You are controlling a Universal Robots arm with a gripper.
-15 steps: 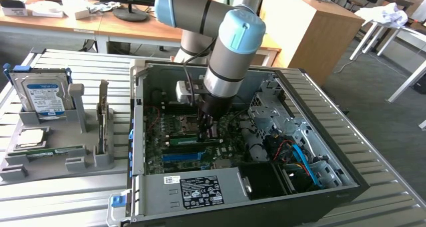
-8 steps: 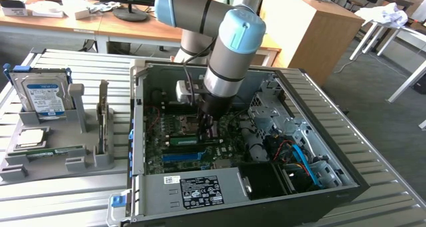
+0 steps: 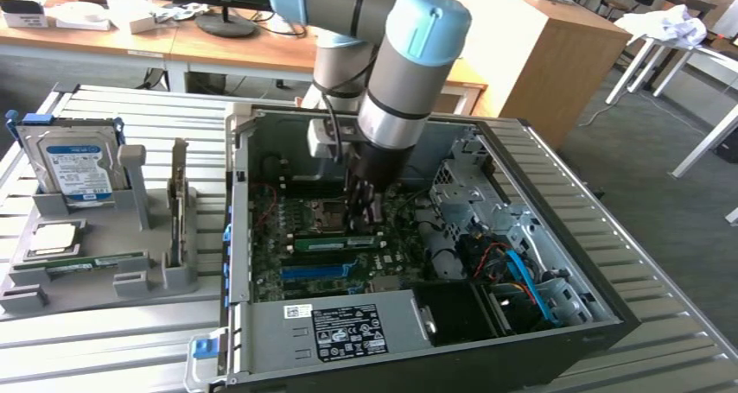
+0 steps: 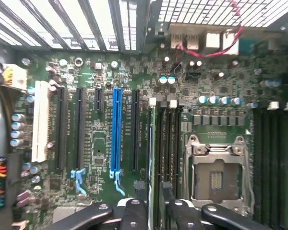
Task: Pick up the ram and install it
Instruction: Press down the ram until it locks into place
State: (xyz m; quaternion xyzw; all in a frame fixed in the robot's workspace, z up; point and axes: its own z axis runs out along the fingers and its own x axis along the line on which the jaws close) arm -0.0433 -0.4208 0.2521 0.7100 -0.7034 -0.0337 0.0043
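Open computer case [image 3: 542, 237] on slatted metal table [image 3: 116, 341]. Gripper [image 4: 156, 211] low over motherboard [image 4: 101, 143], clamped on the ram [image 4: 152, 158] at memory slots [image 4: 170, 139]. Installing step; needs exact alignment, then firm straight pressing.

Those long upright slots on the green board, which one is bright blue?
The long bright blue slot in the row of expansion slots; its neighbours are black slots and one white slot.

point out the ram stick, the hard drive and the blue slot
ram stick [image 3: 334, 242], exterior view, middle of its green board
hard drive [image 3: 75, 170], exterior view, its white-blue label
blue slot [image 4: 116, 129], wrist view, mid-length
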